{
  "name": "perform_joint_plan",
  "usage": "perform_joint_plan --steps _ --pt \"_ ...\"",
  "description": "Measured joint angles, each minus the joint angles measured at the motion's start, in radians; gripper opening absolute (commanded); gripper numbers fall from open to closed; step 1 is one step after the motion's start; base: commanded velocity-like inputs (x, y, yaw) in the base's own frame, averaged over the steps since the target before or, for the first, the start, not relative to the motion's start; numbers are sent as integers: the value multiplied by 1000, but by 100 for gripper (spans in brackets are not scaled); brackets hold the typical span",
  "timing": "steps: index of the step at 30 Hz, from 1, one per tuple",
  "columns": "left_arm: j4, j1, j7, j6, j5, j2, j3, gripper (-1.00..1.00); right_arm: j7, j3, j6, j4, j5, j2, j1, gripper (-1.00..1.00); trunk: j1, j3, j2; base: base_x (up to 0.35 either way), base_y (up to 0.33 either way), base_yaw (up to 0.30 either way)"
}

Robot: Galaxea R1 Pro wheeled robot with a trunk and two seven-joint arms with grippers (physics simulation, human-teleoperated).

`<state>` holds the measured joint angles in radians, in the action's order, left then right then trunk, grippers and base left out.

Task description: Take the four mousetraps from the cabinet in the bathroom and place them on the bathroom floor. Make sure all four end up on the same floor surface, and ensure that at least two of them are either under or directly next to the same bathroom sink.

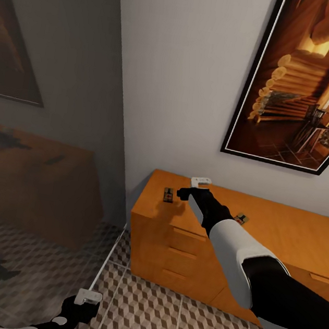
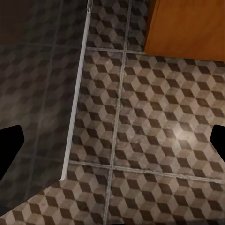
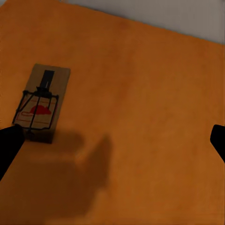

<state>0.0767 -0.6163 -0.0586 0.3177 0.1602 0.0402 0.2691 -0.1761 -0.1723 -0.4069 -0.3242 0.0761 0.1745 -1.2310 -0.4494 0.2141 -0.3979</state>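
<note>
Right gripper poised over a mousetrap on the cabinet top

The right gripper (image 1: 184, 193) is held wide open and empty above the cabinet (image 1: 291, 233), just beside the mousetrap (image 3: 41, 102). Since the trap is flat and sits off to one finger's side, it could be nudged aside or missed at closing. The left gripper (image 2: 112, 145) is spread wide over the bathroom floor (image 2: 154, 122).

Right arm (image 1: 237, 244) outstretched, fingers (image 3: 9, 145) apart
</note>
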Motion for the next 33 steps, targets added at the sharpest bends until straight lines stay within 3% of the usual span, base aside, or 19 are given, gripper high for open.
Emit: perform_joint_plan --steps 18,26,33 --pt "0 0 0 0 0 0 0 100 8 0 -36 -18 4 0 -4 100 0 0 0 0 0 0" --pt "0 0 0 0 0 0 0 100 78 -1 -37 -23 4 0 -4 100 0 0 0 0 0 0" --pt "0 0 0 0 0 0 0 100 99 -2 -35 -23 4 0 -3 100 0 0 0 19 0 0"
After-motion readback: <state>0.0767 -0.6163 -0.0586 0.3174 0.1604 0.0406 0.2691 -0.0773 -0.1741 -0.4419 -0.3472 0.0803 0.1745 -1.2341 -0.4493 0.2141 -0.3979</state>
